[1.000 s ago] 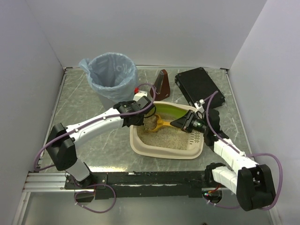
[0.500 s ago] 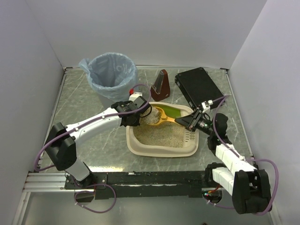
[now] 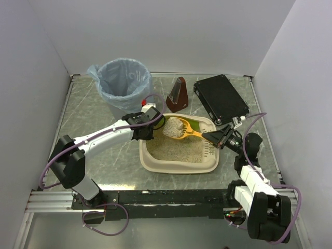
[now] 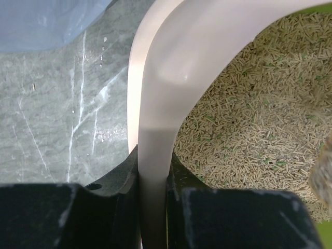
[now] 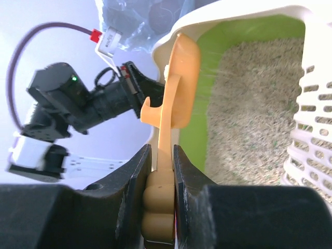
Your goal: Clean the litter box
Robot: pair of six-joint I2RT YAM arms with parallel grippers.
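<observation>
Orange scoop (image 3: 179, 129) clamped in my right claw (image 3: 211, 137) points at the far-left bin (image 3: 123, 85); left claw (image 3: 149, 131) pinching litter box (image 3: 176, 167) rim.

Overhead view: bright, even, diffuse light from above, with the white walls adding fill. Shadows on the table (image 3: 83, 119) are soft and faint; its marbled surface shows a mild sheen and a small patch of glare at the front edge. Focus is sharp throughout. Left wrist view: the litter box (image 4: 166, 62) rim carries a soft highlight. The litter (image 4: 249, 129) is crisp mid-frame. The left gripper (image 4: 153, 212) is a dark, unfocused mass along the bottom edge, and a brown clump (image 4: 322, 176) at the right edge is blurred. Right wrist view: the right gripper (image 5: 162, 171) is underexposed and soft, the scoop (image 5: 181, 67) is reasonably sharp, and the litter behind it is streaked with blur.
</observation>
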